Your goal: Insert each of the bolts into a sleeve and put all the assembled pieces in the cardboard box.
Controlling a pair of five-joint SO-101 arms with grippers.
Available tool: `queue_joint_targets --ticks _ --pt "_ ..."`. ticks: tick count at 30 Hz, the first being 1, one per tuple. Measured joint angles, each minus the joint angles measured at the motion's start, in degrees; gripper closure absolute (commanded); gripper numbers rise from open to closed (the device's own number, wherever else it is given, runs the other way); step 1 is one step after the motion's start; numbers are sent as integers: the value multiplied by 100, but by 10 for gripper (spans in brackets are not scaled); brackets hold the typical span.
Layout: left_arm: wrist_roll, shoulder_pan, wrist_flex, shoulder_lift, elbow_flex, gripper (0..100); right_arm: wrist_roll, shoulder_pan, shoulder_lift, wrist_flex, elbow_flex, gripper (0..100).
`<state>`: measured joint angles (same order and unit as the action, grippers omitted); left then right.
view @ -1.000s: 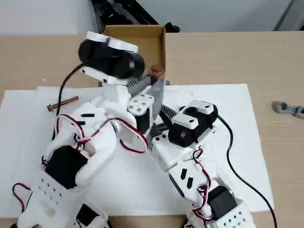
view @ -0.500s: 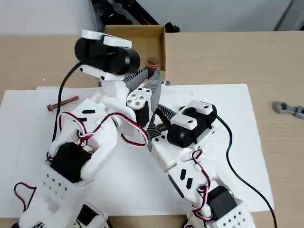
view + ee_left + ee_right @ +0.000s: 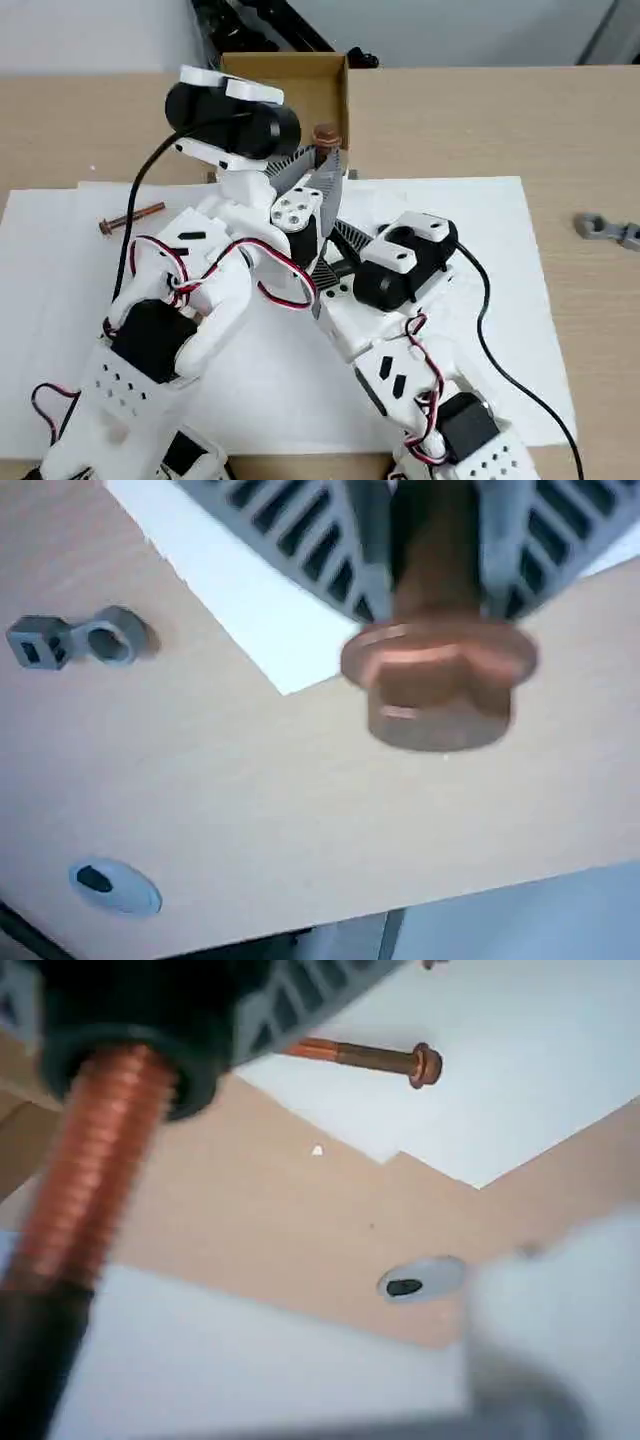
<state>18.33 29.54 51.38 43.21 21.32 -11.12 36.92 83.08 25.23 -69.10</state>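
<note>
My left gripper (image 3: 322, 158) is shut on a copper bolt (image 3: 325, 134), held upright just in front of the cardboard box (image 3: 300, 88). In the left wrist view the bolt's hex head (image 3: 440, 685) sticks out between the grey ribbed fingers (image 3: 290, 530). My right gripper (image 3: 336, 264) sits just below, shut on a black sleeve (image 3: 120, 1030). The bolt's threaded end is at the mouth of this sleeve. A second bolt (image 3: 132, 217) lies loose on the white sheet (image 3: 480, 230), also seen from the right wrist as the loose bolt (image 3: 365, 1057).
A grey metal fitting (image 3: 605, 228) lies on the wooden table at the right, the same fitting (image 3: 80, 640) showing in the left wrist view. A round grey grommet (image 3: 420, 1278) is set in the table. Both arms crowd the middle of the sheet.
The left arm shifted the bolt a little toward the box, then eased slightly back to the right. The right arm has barely moved.
</note>
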Motion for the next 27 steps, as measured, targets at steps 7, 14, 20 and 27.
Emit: queue_joint_targets --ticks 7,14,20,27 --pt "211 -26 352 44 -18 994 0 9 -9 9 -18 996" --pt "211 229 862 88 -18 993 -18 -35 -9 9 -18 996" --pt "211 378 1213 70 -158 896 -18 -53 0 9 0 996" --pt "237 431 2066 70 -624 817 -18 -53 9 0 0 996"
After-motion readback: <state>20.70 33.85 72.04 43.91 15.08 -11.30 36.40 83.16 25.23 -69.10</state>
